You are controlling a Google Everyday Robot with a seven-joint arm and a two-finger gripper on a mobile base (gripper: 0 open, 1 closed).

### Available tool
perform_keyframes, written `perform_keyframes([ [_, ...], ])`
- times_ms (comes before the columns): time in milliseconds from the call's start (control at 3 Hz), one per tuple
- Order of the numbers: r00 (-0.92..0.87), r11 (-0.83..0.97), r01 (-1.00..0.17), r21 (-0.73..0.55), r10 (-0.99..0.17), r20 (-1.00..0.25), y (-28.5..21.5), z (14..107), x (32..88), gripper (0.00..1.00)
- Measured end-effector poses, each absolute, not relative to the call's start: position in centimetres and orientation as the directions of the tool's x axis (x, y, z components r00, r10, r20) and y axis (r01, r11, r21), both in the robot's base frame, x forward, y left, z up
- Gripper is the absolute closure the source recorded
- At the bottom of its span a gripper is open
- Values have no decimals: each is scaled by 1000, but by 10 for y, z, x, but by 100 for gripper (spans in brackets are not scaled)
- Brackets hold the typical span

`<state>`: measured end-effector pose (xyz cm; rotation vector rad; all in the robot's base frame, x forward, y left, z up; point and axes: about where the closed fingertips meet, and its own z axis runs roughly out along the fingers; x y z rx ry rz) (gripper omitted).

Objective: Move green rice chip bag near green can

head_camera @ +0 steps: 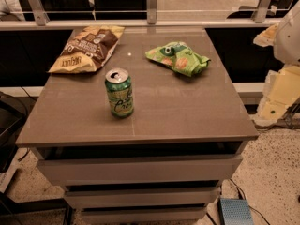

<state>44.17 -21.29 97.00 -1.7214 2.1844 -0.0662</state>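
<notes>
1. The crumpled light-green foil rice chip bag [178, 57] lies flat near the back right corner of the grey-brown bench top [187, 118]. Nothing is touching it.
2. The small upright green drink can with the silver top [119, 93] stands left of centre, closer to the front edge and well apart from the bag.
3. The larger brown-and-yellow chip bag [89, 48] lies at the back left corner, behind the can. It is the 1 item to leave alone.
4. The robot's pale gripper [280, 95] hangs beyond the bench's right edge, clear of everything. I cannot tell whether it is open or closed.
5. The step in hand looks like the approach, and the grasp has not yet begun.
6. To do it well, come in over the right edge and descend on a raised fold of the foil. Pinch firmly, since crinkled foil is likely to slip.
7. Lift before travelling, then carry the bag toward the front left.
8. Set it down just beside the can's right side without brushing the can, which could tip or roll.
</notes>
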Motion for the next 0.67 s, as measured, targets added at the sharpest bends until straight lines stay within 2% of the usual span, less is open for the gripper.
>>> perform_keyframes([
  [333,-106,209,-935,-286,-936,-335,-199,949,472,0],
  [667,-3,170,-918,-359,-907,-420,-181,934,528,0],
])
